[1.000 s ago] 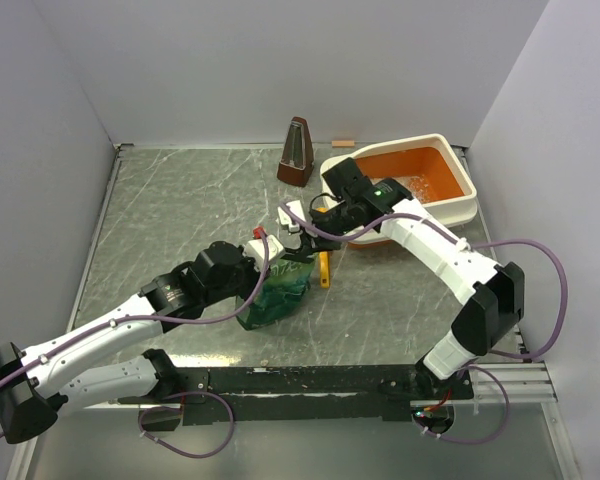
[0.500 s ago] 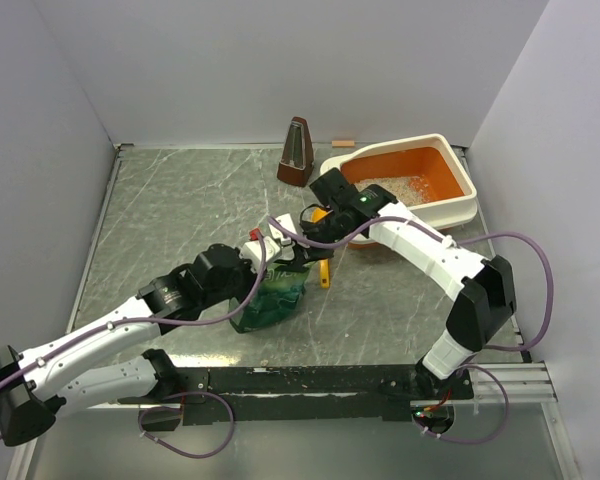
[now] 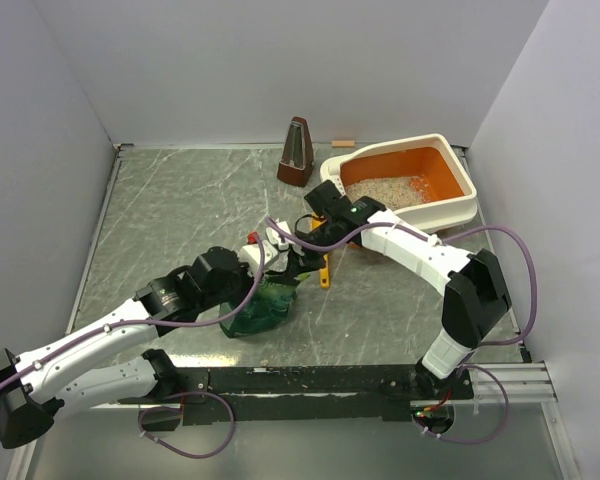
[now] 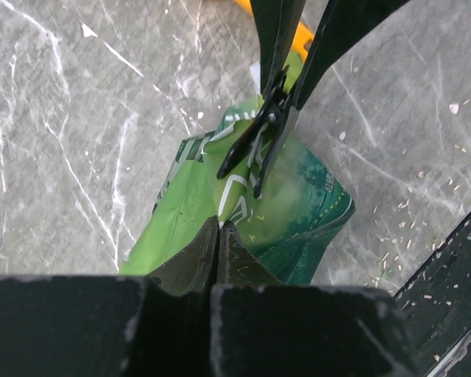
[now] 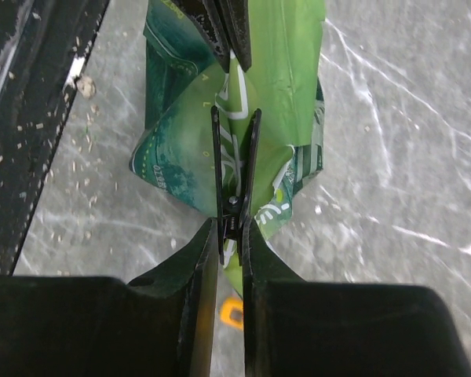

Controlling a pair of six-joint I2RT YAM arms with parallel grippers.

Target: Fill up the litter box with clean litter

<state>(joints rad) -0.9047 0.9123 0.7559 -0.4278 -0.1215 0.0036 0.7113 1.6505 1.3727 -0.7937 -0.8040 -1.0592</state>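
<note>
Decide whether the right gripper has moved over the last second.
Yes. The right gripper has shifted away from the litter box, down-left in the top view, to the green bag.

Grey marbled table (image 3: pixel 160 210), litter box (image 3: pixel 460 213), metronome (image 3: pixel 297 152), green bag (image 3: pixel 268 306) (crumpled), orange scoop (image 3: pixel 324 272)

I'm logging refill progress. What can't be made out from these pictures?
- Top view: green bag's mouth, covered by the left gripper and by the right gripper on the black clip.
- Top view: most of the orange scoop, under the right gripper; one end shows.
- Wrist views: litter box lies out of frame.
- All views: what remains inside the bag; its skin is opaque.
</note>
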